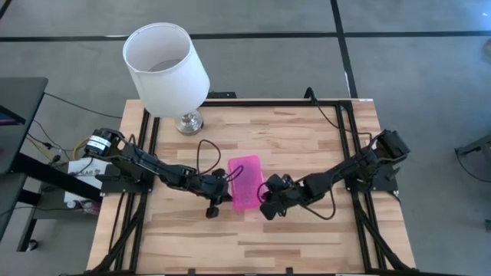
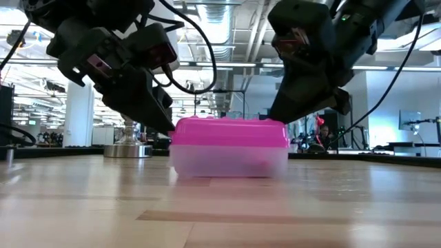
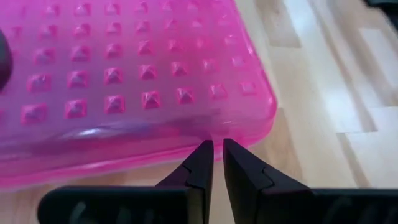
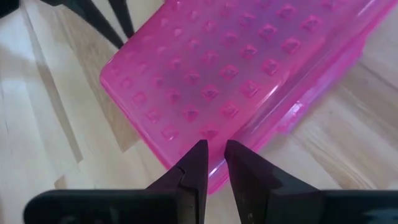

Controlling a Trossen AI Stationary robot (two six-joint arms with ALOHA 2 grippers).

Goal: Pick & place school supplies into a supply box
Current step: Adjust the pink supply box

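The supply box (image 1: 246,182) sits closed in the middle of the table, its studded pink lid (image 3: 124,74) on a clear base (image 2: 227,162). My left gripper (image 3: 217,149) is at the lid's left long rim, its fingers together but for a slit. My right gripper (image 4: 215,149) is at the lid's rim near the box's near right corner, its fingers a narrow gap apart with nothing between them. Both slant down at the box from opposite sides (image 2: 162,117) (image 2: 279,114). The school supplies are out of view. My left gripper has its fingertips (image 3: 202,152) right at the lid's rim (image 3: 186,146), slanting down from the table's left; I cannot tell whether they touch it. My right gripper has its fingertips (image 4: 198,152) at the lid's rim (image 4: 186,140), slanting down from the right; I cannot tell whether they touch it.
A white lampshade (image 1: 165,61) on a metal foot (image 1: 188,121) stands at the table's far left. Black frame rails (image 1: 345,115) run along the table's sides and far edge. Cables (image 1: 203,153) loop near the left arm. Bare wood lies in front of the box (image 2: 207,213).
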